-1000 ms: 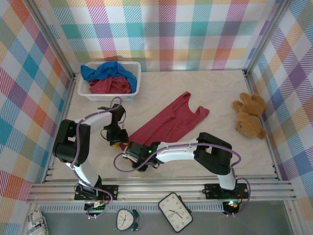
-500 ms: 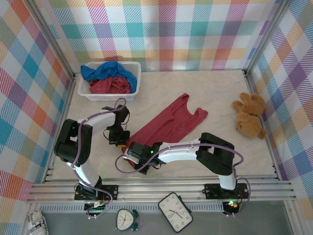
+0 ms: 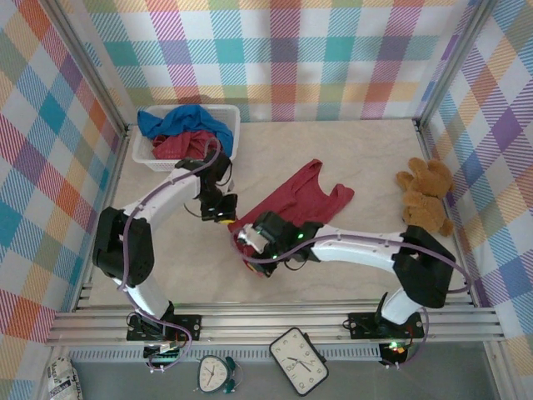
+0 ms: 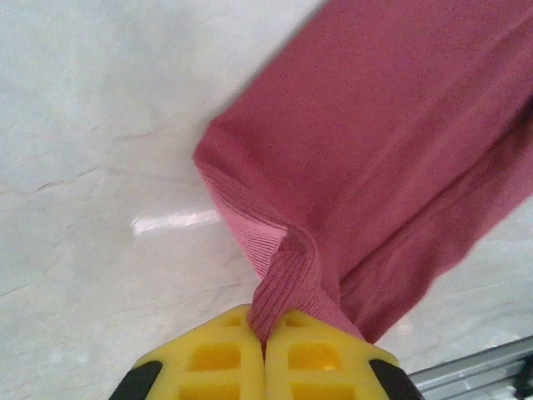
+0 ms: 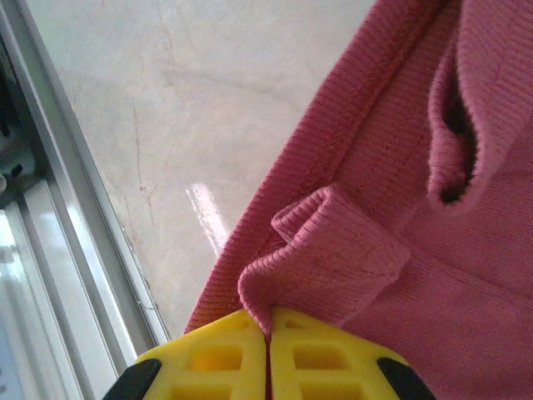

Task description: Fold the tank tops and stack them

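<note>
One dark red tank top (image 3: 304, 198) lies slanted across the middle of the table, its straps toward the far right. My left gripper (image 3: 223, 215) is shut on its near ribbed hem; in the left wrist view the yellow fingers (image 4: 208, 358) pinch a ridge of the cloth (image 4: 383, 142). My right gripper (image 3: 248, 243) is shut on the same hem a little nearer; in the right wrist view its pads (image 5: 325, 358) clamp a fold of the hem (image 5: 333, 250). A bright blue tank top (image 3: 179, 121) and another dark red one (image 3: 187, 147) sit crumpled in the basket.
The white mesh basket (image 3: 231, 132) stands at the far left corner. A brown teddy bear (image 3: 425, 198) lies at the right edge. Metal rails (image 3: 275, 317) run along the near edge, and one (image 5: 50, 208) shows close beside the right gripper.
Both grippers have closed on the near hem and carried it up and away from the front edge, bunching the near end of the tank top. Both arms have stretched farther out.
</note>
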You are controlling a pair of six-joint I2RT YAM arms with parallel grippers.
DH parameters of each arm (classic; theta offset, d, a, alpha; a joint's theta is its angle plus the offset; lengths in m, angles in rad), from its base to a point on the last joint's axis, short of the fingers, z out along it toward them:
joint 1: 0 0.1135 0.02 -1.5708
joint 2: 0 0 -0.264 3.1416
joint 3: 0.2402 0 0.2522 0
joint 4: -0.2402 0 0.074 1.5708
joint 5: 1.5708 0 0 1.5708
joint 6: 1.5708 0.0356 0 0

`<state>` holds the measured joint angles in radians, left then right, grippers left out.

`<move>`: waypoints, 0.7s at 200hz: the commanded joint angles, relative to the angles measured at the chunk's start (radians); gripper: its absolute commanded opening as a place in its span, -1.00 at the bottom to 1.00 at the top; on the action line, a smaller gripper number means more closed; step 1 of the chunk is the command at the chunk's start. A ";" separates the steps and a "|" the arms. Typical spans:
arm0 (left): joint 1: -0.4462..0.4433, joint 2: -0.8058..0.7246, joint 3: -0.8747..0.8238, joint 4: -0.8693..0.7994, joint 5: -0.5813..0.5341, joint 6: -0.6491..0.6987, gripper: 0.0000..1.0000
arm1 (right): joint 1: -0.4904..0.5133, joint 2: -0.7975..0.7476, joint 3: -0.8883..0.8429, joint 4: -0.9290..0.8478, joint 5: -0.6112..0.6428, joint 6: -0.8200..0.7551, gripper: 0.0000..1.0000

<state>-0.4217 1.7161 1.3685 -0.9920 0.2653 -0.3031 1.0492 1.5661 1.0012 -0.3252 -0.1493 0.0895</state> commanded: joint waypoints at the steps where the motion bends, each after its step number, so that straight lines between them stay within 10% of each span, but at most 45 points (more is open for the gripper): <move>1: -0.027 0.071 0.095 0.004 0.033 -0.027 -0.99 | -0.089 -0.052 -0.036 -0.085 -0.103 -0.017 -0.82; 140: -0.048 0.424 0.498 0.100 0.073 -0.107 -0.94 | -0.506 0.007 0.056 -0.248 -0.198 -0.239 -0.82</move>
<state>-0.4683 2.0987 1.8046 -0.9211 0.3401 -0.3855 0.5758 1.5444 1.0260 -0.5121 -0.3164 -0.0925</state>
